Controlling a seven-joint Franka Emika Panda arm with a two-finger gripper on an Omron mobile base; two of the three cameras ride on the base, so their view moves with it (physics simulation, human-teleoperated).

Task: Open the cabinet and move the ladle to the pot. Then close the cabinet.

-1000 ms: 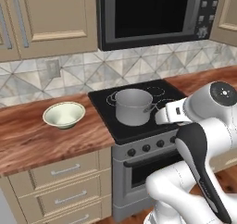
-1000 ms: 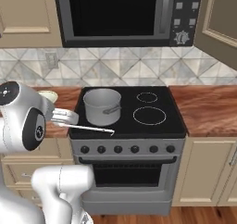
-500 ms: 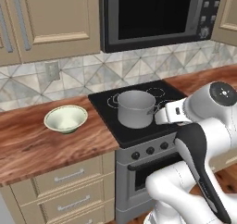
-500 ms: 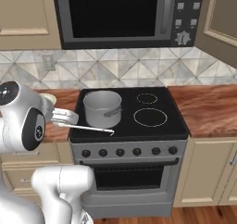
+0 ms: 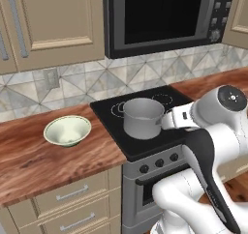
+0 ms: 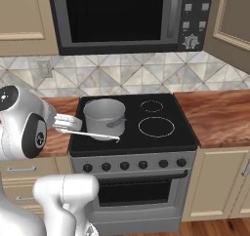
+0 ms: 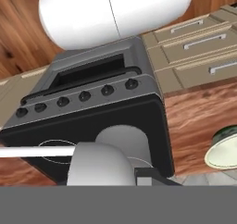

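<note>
The scene is shifted only slightly by the base, and the ladle is still held in the narrow gripper just beside the pot, so dropping it in is judged to be next.

Black glass-top stove set between wooden counter runs, ring marks on surface. Row of round knobs along grey front panel; oven door handle below.

Dark-windowed microwave mounted above stove, button panel and dial at its right side.

Shallow pale green bowl on wood counter left of stove, well apart from it.

Tan drawers with horizontal silver handles under that counter.

Diamond-pattern tile backsplash; wall outlet above bowl.
</note>
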